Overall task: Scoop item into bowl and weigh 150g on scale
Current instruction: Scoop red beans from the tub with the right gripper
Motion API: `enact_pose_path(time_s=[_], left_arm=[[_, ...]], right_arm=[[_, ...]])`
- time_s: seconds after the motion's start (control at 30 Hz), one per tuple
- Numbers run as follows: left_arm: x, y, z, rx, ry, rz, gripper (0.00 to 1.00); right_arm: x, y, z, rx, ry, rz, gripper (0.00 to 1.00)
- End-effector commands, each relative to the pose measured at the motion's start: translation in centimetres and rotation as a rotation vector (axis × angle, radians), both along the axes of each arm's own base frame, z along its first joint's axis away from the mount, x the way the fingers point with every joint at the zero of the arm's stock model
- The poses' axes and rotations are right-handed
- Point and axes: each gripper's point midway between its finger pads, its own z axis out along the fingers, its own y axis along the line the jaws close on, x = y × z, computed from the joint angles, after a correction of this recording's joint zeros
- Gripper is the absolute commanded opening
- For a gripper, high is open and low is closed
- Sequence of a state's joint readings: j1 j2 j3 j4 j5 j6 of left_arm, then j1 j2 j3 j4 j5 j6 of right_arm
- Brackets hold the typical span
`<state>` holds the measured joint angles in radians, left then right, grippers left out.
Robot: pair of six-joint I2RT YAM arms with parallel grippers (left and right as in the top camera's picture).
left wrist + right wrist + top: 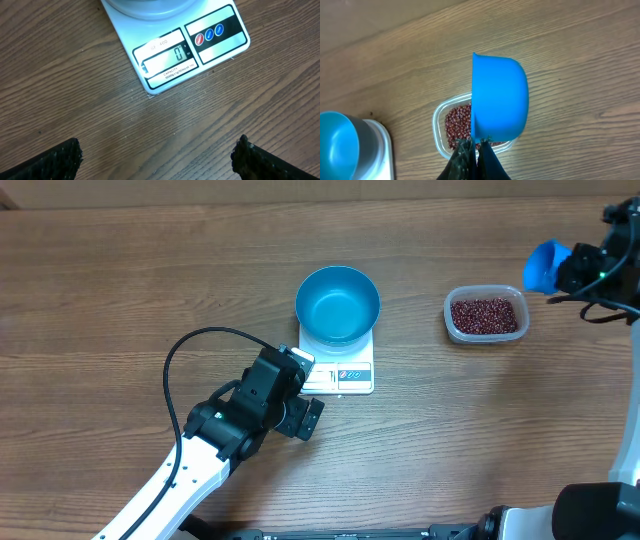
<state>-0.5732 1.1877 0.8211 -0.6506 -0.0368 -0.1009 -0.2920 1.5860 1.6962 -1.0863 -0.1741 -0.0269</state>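
The small dark red-brown beans [486,314] lie as a loose layer inside a clear, rounded-rectangular plastic tub [452,328], which stands on the brown wood-grain table [120,270] to the right of centre.

At the left, the left gripper [302,392] hangs low over the table just in front of the scale's left front corner. Its jaws stand wide apart and hold nothing.

At the centre, the small flat white square digital scale [340,375] rests on the table. In the left wrist view its grey display [170,54] reads zero. The round deep blue bowl [337,302] sits on the scale platform, upright, and covers most of it. Only blue wall and floor show inside the bowl.

The tub stands well apart from the scale, to its right.

At the far right, the right gripper [475,155] is clamped together on the handle end of a small blue plastic scoop [500,97]. The scoop is held above the table, tipped on its side, just beyond the tub's right end.
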Motion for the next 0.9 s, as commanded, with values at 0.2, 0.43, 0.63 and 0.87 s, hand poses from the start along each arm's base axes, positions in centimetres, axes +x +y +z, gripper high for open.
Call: enact_pose_path(time_s=[0.2, 0.43, 0.63, 0.87], left_arm=[[0.5, -0.3, 0.8, -0.012, -0.018, -0.008, 1.00], [0.5, -0.3, 0.8, -0.012, -0.018, -0.008, 0.99], [0.5, -0.3, 0.8, -0.012, -0.018, -0.008, 1.00], [0.5, -0.3, 0.8, -0.012, -0.018, -0.008, 1.00]], right_arm=[[0.8, 1.8, -1.5, -0.130, 0.079, 0.069, 0.04], [1.1, 1.1, -6.3, -0.135, 0.232, 0.062, 0.04], [1.6, 1.0, -8.9, -0.134, 0.295, 0.085, 0.04], [1.6, 1.3, -9.5, -0.117, 0.310, 0.094, 0.04]])
